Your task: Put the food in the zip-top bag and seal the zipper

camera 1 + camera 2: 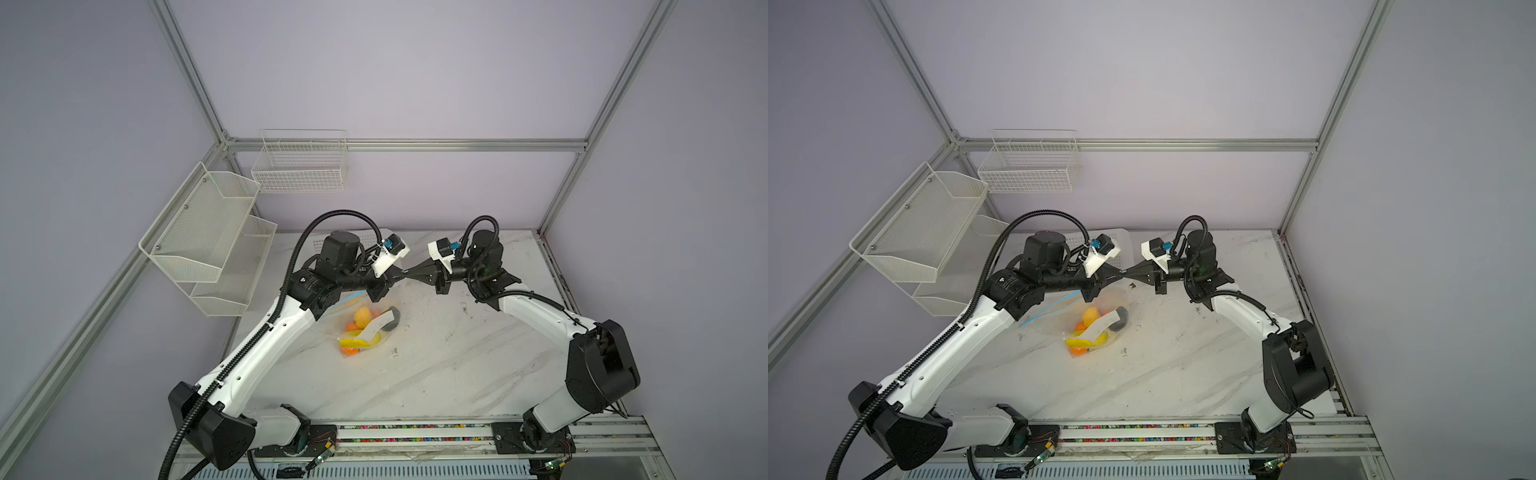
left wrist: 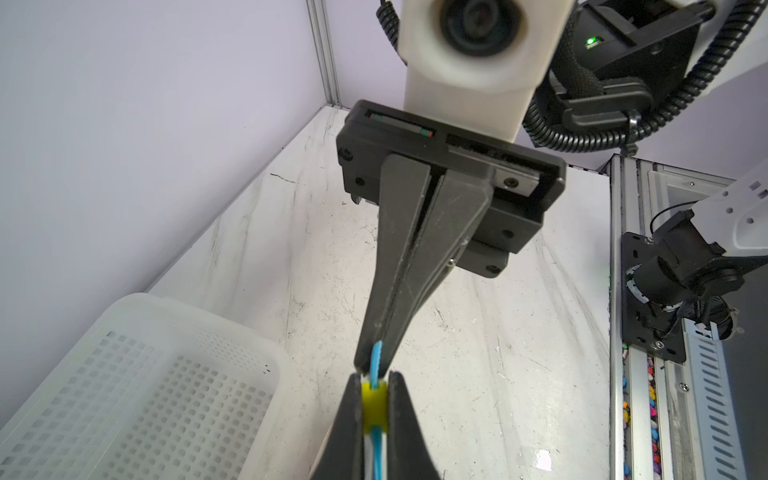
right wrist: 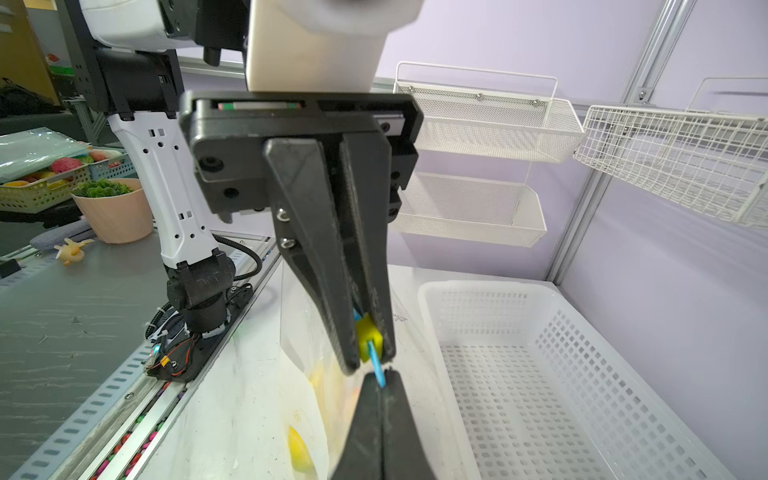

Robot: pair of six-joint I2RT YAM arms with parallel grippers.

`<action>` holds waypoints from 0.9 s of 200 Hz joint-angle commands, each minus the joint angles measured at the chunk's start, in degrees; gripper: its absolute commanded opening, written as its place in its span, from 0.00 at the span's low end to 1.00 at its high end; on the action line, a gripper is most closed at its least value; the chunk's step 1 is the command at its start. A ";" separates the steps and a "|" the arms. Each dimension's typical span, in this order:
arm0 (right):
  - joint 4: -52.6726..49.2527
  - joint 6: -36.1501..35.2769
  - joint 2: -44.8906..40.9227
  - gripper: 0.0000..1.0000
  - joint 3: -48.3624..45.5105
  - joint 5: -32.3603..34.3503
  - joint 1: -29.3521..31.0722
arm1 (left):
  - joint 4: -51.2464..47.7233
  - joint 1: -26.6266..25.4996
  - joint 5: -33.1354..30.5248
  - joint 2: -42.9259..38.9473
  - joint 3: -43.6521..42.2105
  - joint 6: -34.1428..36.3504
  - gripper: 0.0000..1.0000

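White perforated basket, two-tier mesh shelf, wire basket, marbled tabletop

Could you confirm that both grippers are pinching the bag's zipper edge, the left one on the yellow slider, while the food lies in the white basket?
Not quite: the food lies inside the bag, not in the white basket, as both top views show. The rest holds: the left gripper is shut on the yellow slider and the right gripper on the zipper's blue strip.
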 commanded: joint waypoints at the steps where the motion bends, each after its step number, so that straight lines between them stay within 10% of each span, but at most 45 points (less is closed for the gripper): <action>1: 0.18 -0.14 -0.93 0.00 0.78 0.03 -0.80 | -2.50 -0.07 -1.26 -3.33 -2.09 1.41 0.03; 180: -1.13 -1.25 -1.26 0.00 0.10 1.44 -1.96 | -8.48 0.01 -8.21 -10.55 -5.83 2.12 0.03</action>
